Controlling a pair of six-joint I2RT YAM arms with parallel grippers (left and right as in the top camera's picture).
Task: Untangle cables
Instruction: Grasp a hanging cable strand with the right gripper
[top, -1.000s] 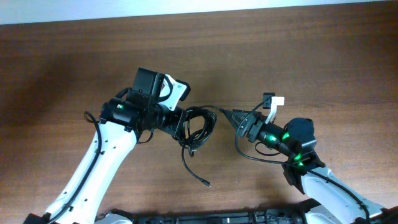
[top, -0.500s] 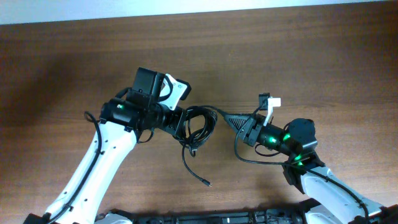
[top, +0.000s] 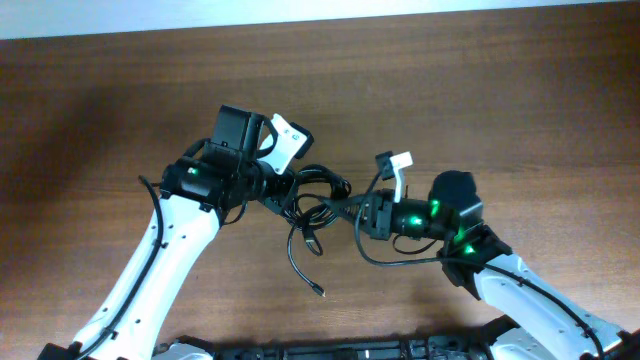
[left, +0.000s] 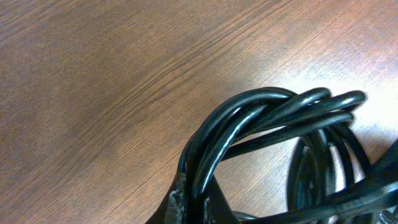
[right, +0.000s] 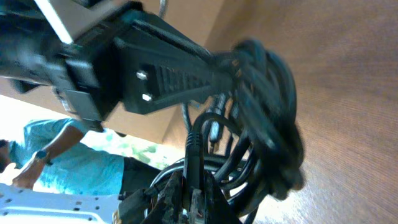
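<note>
While my left claw is clamped on the knotted cables at the middle of the bench, my right claw, closed on one strand, touches the knot's right side, so the bundle's long axis runs between both claws.

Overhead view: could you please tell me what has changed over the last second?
The right gripper swung left into the cables and now appears closed on a strand. The bundle shifted slightly and its loose end slid left. The left gripper kept its hold on the cables, in about the same place.
</note>
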